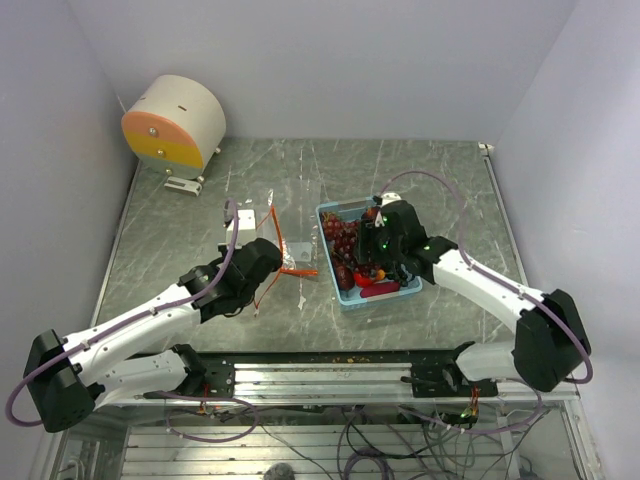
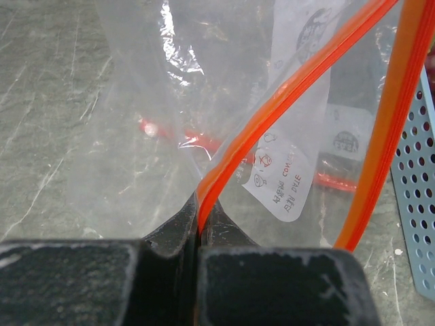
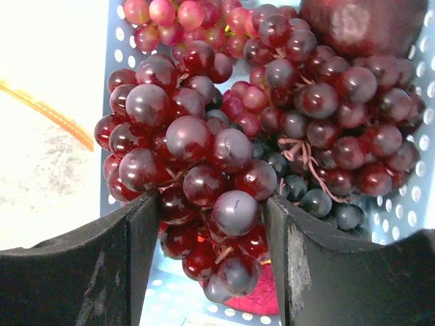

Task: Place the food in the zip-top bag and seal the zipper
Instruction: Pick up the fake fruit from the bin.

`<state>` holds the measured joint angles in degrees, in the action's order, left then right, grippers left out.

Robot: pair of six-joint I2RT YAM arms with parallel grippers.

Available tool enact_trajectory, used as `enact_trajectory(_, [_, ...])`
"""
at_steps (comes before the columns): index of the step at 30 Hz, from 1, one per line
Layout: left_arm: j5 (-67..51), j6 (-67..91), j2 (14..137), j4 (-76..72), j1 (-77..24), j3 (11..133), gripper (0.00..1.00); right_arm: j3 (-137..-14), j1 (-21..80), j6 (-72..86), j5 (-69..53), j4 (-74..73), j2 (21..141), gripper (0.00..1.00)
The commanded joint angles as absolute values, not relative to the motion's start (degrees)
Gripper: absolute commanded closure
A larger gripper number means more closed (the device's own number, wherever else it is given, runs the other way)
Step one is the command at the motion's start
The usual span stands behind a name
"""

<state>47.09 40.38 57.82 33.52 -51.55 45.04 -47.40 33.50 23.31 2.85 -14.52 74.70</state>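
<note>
The zipper (image 2: 272, 115) is being pinched by the left tool (image 2: 198, 219) (mouth gaping); a grape cluster (image 3: 190, 139) is between the open fingers of the right tool (image 3: 212, 212), best squeezed gently.

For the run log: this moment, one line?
left gripper: shut on zipper | right gripper: open around grape cluster in tray | zip-top bag: mouth open
</note>
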Motion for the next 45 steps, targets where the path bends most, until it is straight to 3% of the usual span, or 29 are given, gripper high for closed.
enact_trajectory(1, [46.3, 40.7, 58.7, 31.0, -51.7, 44.3, 0.93, -49.8, 35.1, 19.8, 1.6, -15.2, 78.4, 0.39])
enact_trajectory(9, [45.9, 40.5, 59.2, 31.3, -51.7, 44.8, 0.93, -47.8, 36.0, 21.7, 4.7, -11.2, 85.4, 0.39])
enact_trajectory(12, [46.2, 40.6, 58.3, 31.9, -51.7, 44.9, 0.93, -47.4, 36.4, 21.8, 6.6, -11.2, 86.2, 0.47])
enact_trajectory(14, [46.4, 40.6, 57.7, 31.9, -51.7, 44.7, 0.93, -47.4, 36.5, 21.6, 6.7, -11.6, 85.9, 0.61])
enact_trajectory(18, [45.7, 40.5, 57.0, 31.5, -51.7, 44.6, 0.93, -47.8, 36.5, 21.4, 6.1, -12.7, 82.8, 1.0])
enact_trajectory(24, [45.2, 40.5, 58.4, 32.1, -51.8, 45.5, 0.93, -51.6, 36.5, 20.1, 2.4, -18.0, 73.2, 1.0])
enact_trajectory(32, [44.3, 40.5, 55.8, 30.8, -51.7, 45.2, 0.93, -57.0, 36.5, 17.1, -12.6, -20.6, 63.0, 1.0])
enact_trajectory(42, [43.3, 40.3, 55.4, 29.1, -51.7, 45.5, 0.93, -51.6, 36.7, 21.8, -43.3, -2.6, 61.5, 1.0])
enact_trajectory(45, [43.3, 40.1, 55.9, 27.7, -51.6, 44.8, 0.93, -49.8, 38.0, 23.8, -47.6, 3.5, 61.7, 1.0])
